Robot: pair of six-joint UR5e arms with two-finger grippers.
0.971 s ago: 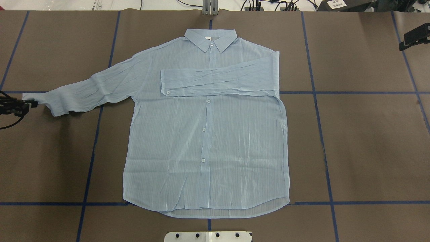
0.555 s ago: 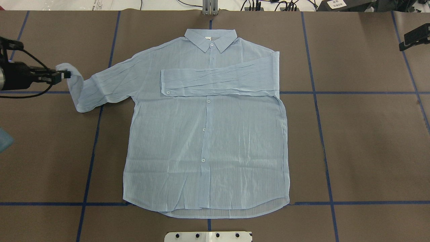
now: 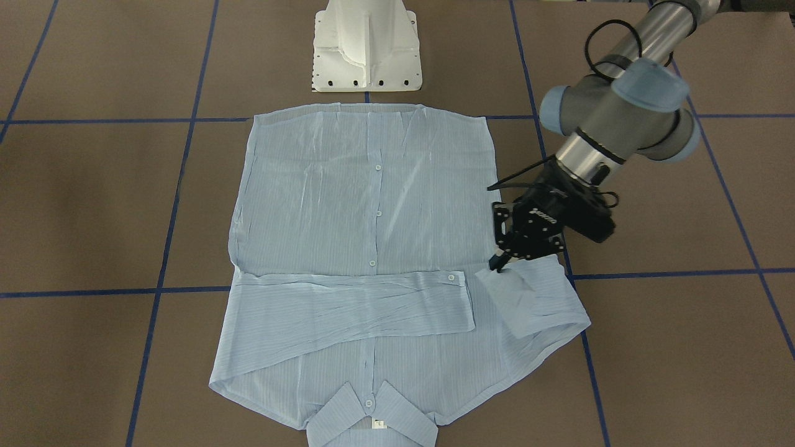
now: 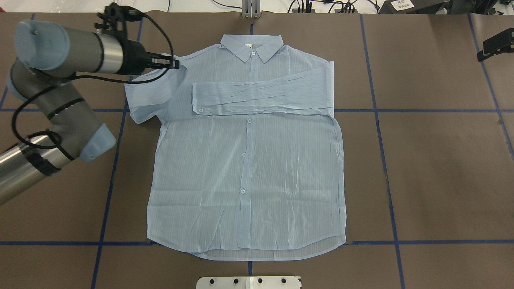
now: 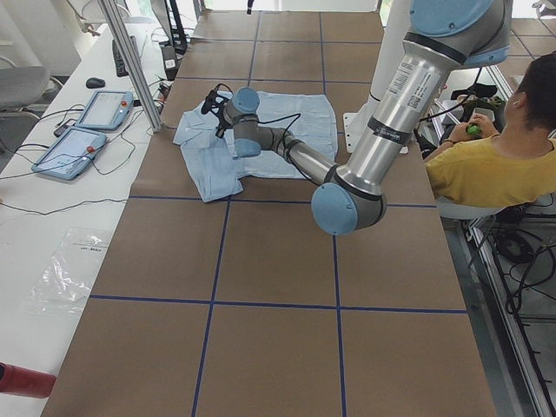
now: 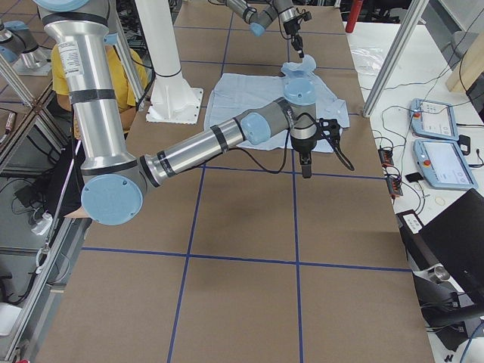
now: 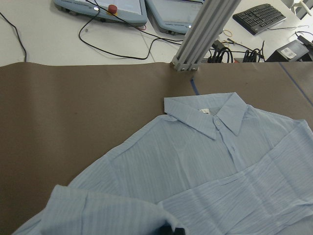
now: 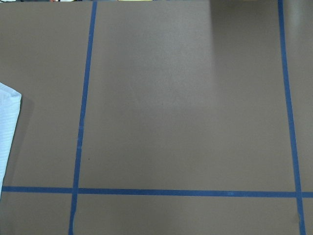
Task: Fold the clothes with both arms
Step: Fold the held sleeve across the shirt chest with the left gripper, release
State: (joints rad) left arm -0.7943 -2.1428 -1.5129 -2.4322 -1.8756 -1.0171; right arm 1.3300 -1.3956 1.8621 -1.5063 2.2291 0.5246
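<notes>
The pale blue shirt lies flat, front up, with its collar at the far side. One sleeve is folded across the chest. My left gripper is shut on the cuff of the other sleeve and holds it lifted over the shirt's shoulder, so the sleeve doubles back on itself. It also shows in the front view and at the bottom of the left wrist view. My right gripper hangs high over bare table beside the shirt; I cannot tell whether it is open or shut.
The white pedestal base stands at the shirt's hem side. A metal post stands at the far edge. The black object at the right edge is my right gripper. An operator sits beside the robot. Two teach pendants lie beyond the table.
My left gripper has lifted the cuff from the table's left edge and carried it up and right towards the shirt's shoulder. The sleeve now doubles back on itself.
</notes>
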